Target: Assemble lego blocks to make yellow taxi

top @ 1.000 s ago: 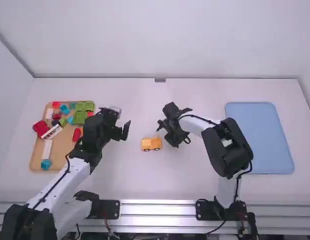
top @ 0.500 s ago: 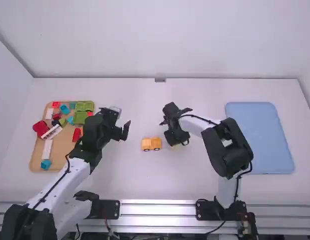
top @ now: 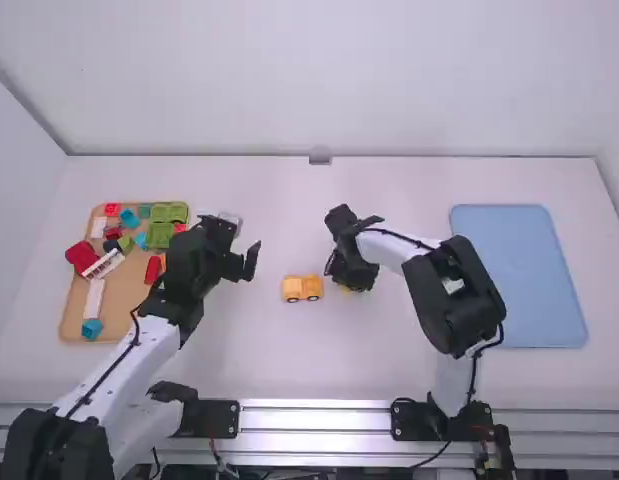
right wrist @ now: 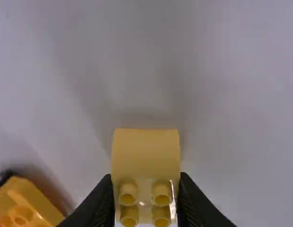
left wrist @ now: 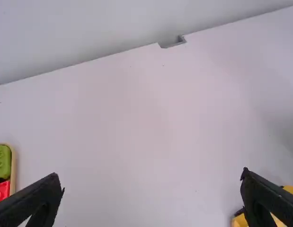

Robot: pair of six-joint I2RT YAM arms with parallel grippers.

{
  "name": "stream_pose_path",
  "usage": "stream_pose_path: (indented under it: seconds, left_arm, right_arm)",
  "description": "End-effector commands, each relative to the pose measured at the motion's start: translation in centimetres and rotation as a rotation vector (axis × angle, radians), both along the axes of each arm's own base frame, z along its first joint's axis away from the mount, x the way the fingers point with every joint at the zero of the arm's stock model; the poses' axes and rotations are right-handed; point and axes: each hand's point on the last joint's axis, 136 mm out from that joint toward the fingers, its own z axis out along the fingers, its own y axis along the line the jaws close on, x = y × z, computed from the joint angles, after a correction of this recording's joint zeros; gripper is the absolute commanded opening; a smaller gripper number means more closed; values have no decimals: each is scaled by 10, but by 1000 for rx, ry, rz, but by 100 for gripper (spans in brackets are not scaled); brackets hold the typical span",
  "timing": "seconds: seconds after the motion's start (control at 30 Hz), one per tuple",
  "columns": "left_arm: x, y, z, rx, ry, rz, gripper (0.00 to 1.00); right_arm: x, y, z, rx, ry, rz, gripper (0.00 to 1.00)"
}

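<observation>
Over the middle of the table, my right gripper is just right of the orange-yellow wheeled block. In the right wrist view the right gripper is shut on a pale yellow block with studs, one finger against each side; the wheeled block lies at the lower left. My left gripper stands left of and above the wheeled block, near the tray. In the left wrist view the left gripper is wide open with nothing between its fingers, the wheeled block partly behind one finger.
A wooden tray holding several coloured blocks lies at the left, partly beneath the left arm. A light grey piece sits behind the left gripper. At the right is a blue tray, beyond the right arm.
My right gripper's fingers, already closed one second ago, have stayed shut on the pale yellow block. The left arm and the wheeled block have kept still.
</observation>
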Motion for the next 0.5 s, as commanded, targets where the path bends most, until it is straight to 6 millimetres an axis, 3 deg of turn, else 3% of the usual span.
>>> stream_pose_path:
  seconds: [0.0,0.2,0.3,0.4,0.47]
  left_arm:
    - [-2,-3,-2,-4,4,-14,99]
    - [-2,-3,-2,-4,4,-13,99]
    - [-2,-3,-2,-4,4,-13,99]
    - [-2,-3,-2,-4,4,-13,99]
    - [-2,-3,-2,-4,4,-14,99]
  right_arm:
    - [-7,-3,-4,-17,52,-382,0]
    - [-3,0,-4,-3,67,-739,0]
    - [-7,-2,-4,-17,90,-918,5]
    - [-7,-2,-4,-17,97,-1027,13]
    - [-5,-2,-4,-13,95,-1043,25]
